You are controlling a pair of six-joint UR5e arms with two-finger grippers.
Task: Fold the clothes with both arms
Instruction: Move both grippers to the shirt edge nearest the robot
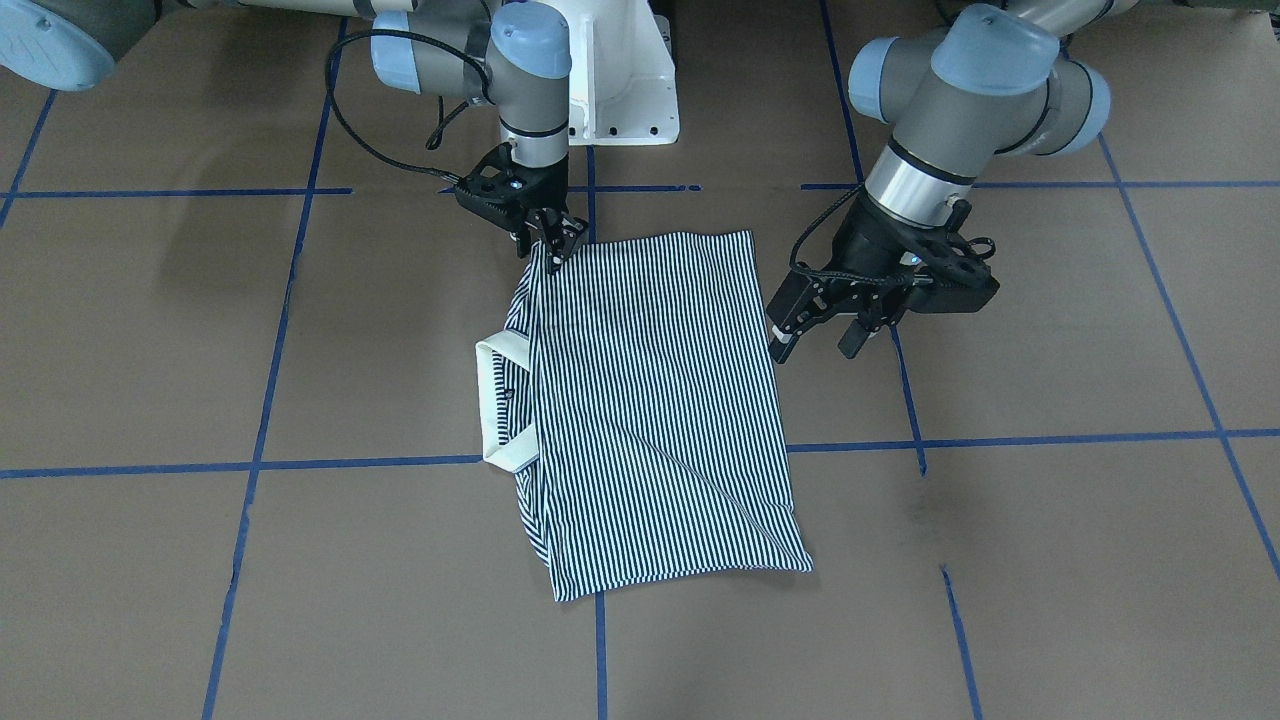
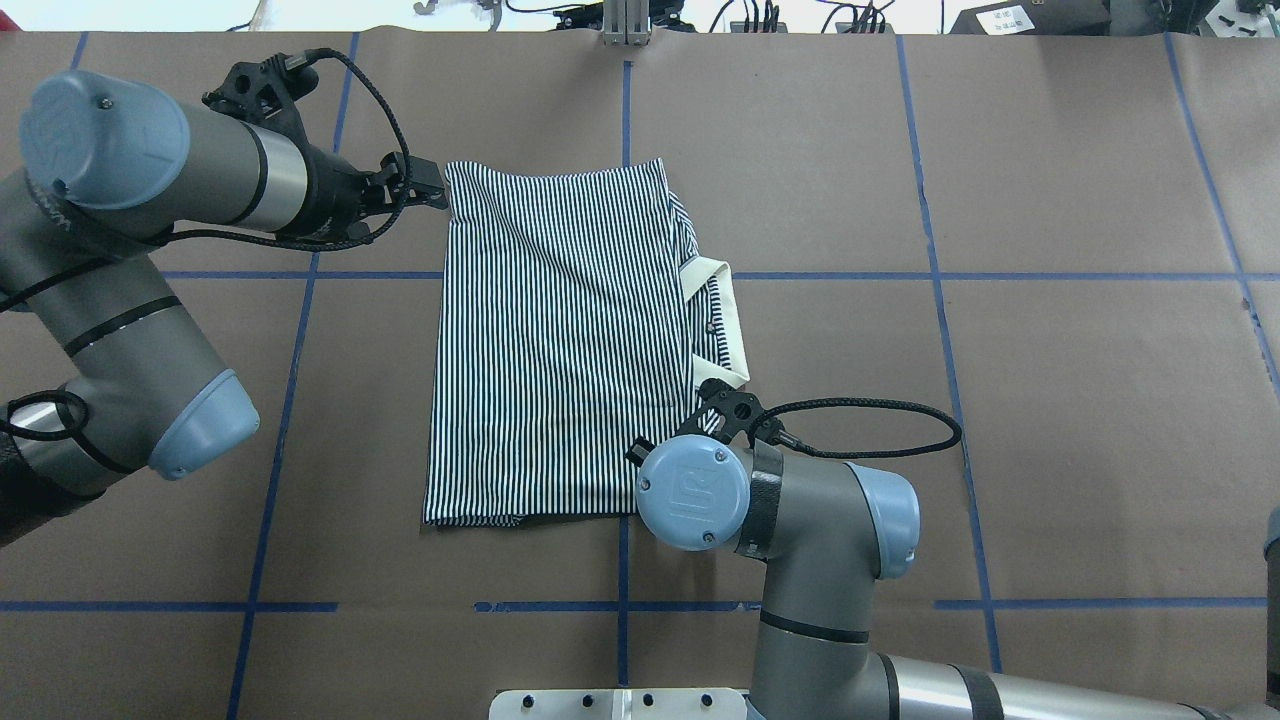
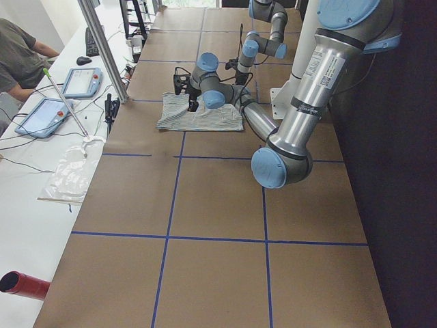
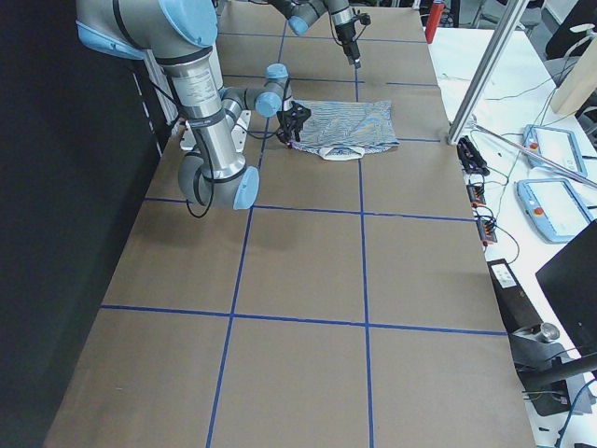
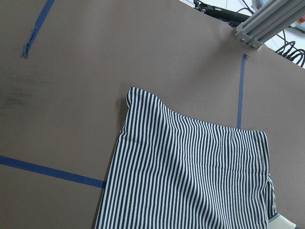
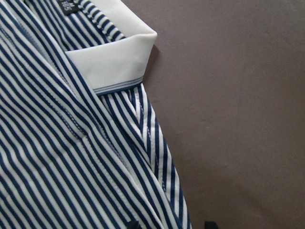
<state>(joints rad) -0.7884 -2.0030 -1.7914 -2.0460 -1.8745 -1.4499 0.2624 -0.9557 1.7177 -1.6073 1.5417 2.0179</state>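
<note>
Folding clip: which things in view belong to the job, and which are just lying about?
Job: striped polo shirt; right claw, part open at its corner; left claw, open beside it.
Lying about: tablet; plastic bag; red tube.

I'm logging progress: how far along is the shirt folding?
Done: the polo shirt lies folded into a rectangle, collar poking out. Under way: the right gripper is part open at its near-robot corner; the left gripper hovers open beside it. Remaining: probably another fold.
</note>
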